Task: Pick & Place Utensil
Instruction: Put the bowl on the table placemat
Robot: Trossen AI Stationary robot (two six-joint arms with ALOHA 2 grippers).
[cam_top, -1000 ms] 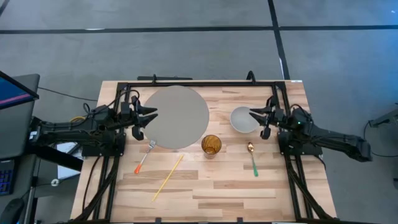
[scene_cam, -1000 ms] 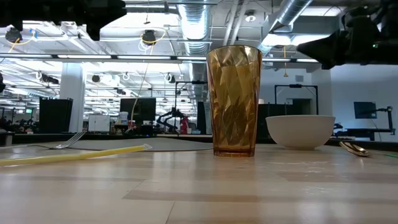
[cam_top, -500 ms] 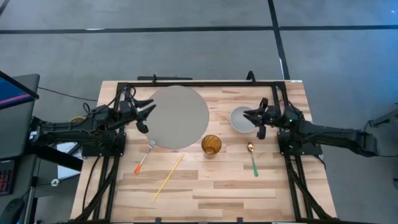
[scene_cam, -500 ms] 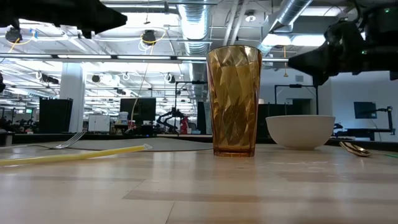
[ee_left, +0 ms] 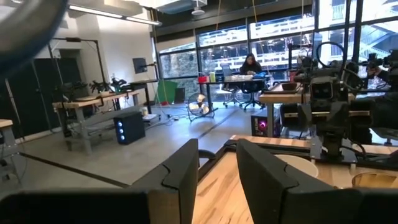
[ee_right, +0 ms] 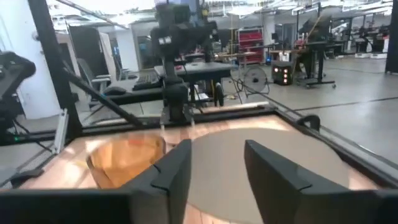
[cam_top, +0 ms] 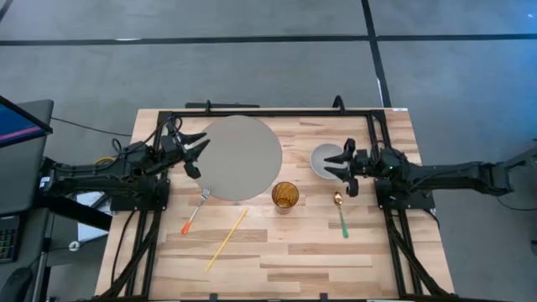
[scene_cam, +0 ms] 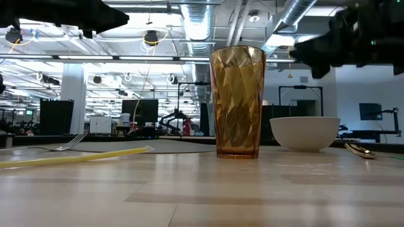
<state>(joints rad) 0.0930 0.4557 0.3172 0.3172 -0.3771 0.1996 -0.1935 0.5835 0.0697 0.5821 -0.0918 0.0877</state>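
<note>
A spoon [cam_top: 340,214] with a gold bowl and green handle lies flat on the wooden table, near the right arm. A fork [cam_top: 195,211] with an orange handle lies just near of the grey plate [cam_top: 241,158]. A yellow stick [cam_top: 226,239] lies slanted beside the fork. My right gripper [cam_top: 329,166] is open and hovers over the white bowl [cam_top: 325,159], just far of the spoon's bowl end. My left gripper [cam_top: 201,156] is open above the plate's left edge. Both wrist views show parted fingers [ee_left: 217,162] [ee_right: 217,162] holding nothing.
An amber glass [cam_top: 285,195] stands between plate and spoon, tall in the low view [scene_cam: 237,101]. A black frame [cam_top: 268,111] runs along the table's far edge and down both sides. Bare wood lies toward the near edge [cam_top: 294,268].
My right gripper has reached toward the table's left, from beside the bowl's right rim to over the bowl, dipping and then rising a little. My left gripper has shifted slightly toward the far edge. Nothing on the table has moved.
</note>
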